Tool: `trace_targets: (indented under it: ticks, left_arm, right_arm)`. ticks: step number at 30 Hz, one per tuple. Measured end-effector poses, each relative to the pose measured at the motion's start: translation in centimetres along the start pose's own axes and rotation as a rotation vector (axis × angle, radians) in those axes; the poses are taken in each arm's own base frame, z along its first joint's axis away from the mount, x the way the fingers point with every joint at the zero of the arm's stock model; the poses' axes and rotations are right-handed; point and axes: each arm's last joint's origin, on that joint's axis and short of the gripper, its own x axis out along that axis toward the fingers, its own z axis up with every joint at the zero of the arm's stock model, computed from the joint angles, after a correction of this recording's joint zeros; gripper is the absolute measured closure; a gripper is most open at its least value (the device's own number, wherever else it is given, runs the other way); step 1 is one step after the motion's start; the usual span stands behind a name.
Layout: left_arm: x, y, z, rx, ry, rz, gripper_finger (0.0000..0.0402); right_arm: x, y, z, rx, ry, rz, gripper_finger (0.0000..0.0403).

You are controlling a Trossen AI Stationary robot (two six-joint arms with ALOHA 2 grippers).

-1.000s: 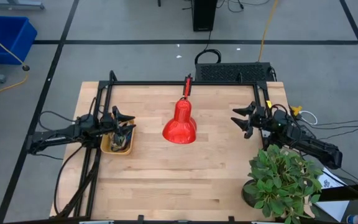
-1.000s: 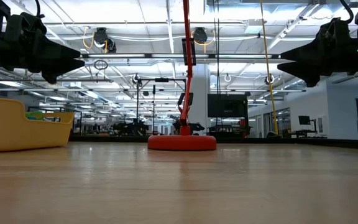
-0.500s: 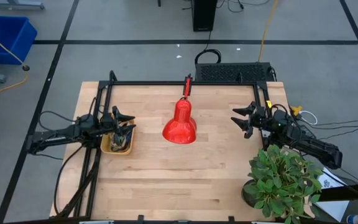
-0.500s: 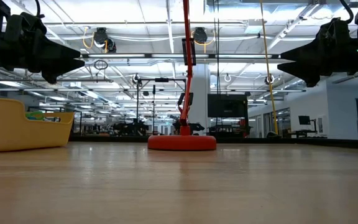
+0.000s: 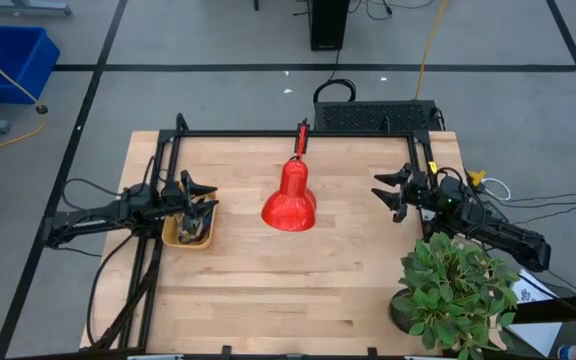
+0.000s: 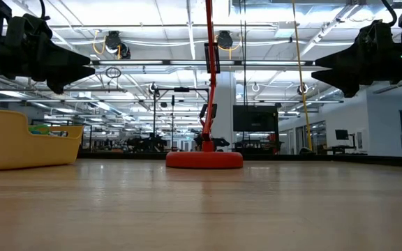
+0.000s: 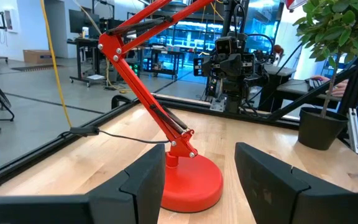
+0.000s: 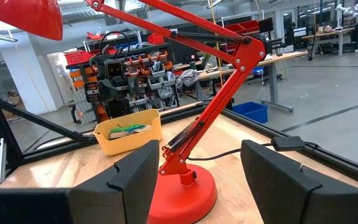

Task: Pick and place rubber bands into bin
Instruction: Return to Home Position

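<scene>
Left of the red desk lamp (image 5: 289,200), the left claw (image 5: 208,197) is hovering wide and empty just above the yellow bin (image 5: 172,236). It is probably parking, since the rubber bands (image 8: 126,129) are lying inside the bin. Right of the lamp, the right claw (image 5: 380,192) is waiting above the table (image 5: 298,290), wide too and pointing at the lamp. Further right, a potted plant (image 5: 455,290) is crowding that arm.

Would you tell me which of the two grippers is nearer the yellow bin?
The left gripper, over the bin rim; the right gripper sits across the table beyond the red lamp.
</scene>
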Motion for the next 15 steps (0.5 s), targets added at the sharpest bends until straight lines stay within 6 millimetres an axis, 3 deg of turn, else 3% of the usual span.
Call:
trace_targets:
  ticks: [15]
  left_arm:
    - [0.00, 0.00, 0.00, 0.000, 0.000, 0.000, 0.0201]
  right_arm:
    - [0.00, 0.00, 0.00, 0.000, 0.000, 0.000, 0.0182]
